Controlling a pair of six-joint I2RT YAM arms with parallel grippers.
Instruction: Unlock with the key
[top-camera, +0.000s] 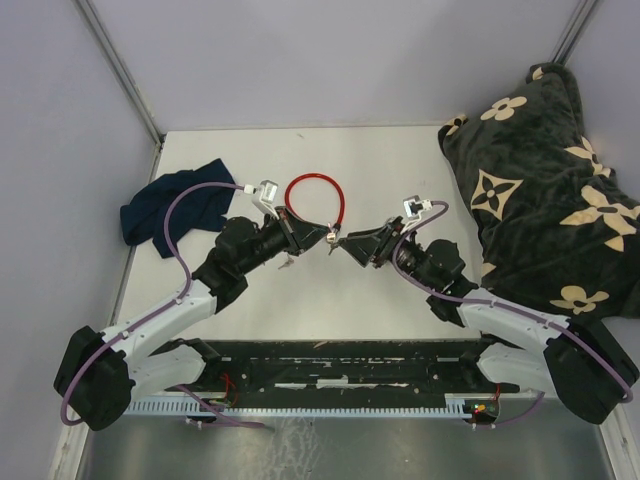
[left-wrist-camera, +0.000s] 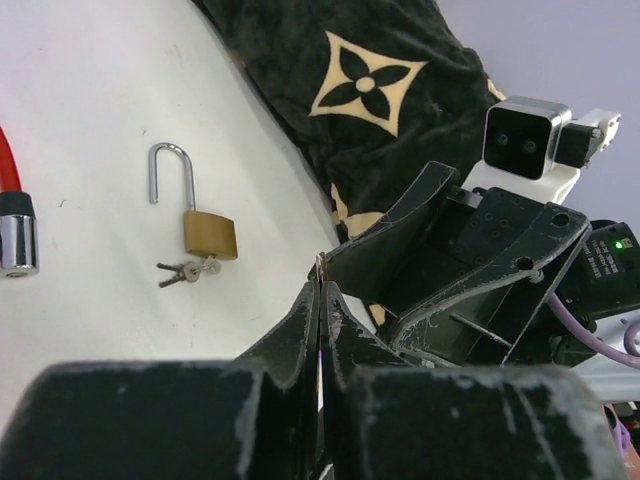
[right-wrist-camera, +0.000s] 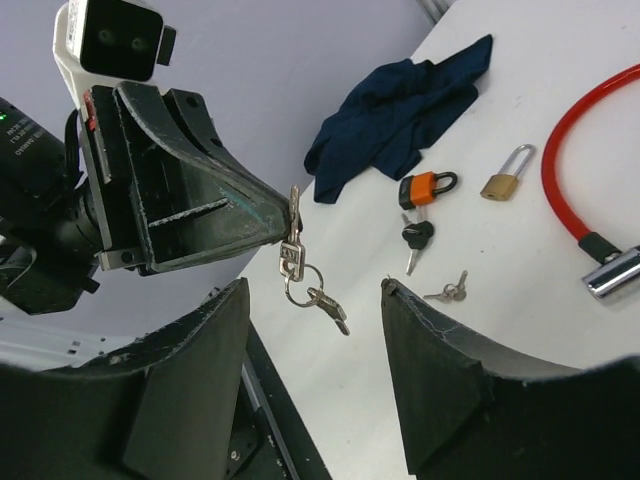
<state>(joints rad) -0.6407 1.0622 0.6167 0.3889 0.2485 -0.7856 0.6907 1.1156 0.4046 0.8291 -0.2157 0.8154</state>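
Left hand (right-wrist-camera: 285, 212) clamped on key (right-wrist-camera: 294, 200), ring (right-wrist-camera: 303, 283) dangling. Right hand (right-wrist-camera: 312, 288) wide, facing it. Brass padlock (right-wrist-camera: 499, 185), orange padlock (right-wrist-camera: 424, 188) on worktop (right-wrist-camera: 510, 265); markings too small to read.

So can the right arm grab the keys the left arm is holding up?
Probably yes. The left gripper pinches the key bunch up off the table, and the right gripper is open and facing it, the bunch hanging between its fingers. Nothing looks in the way.
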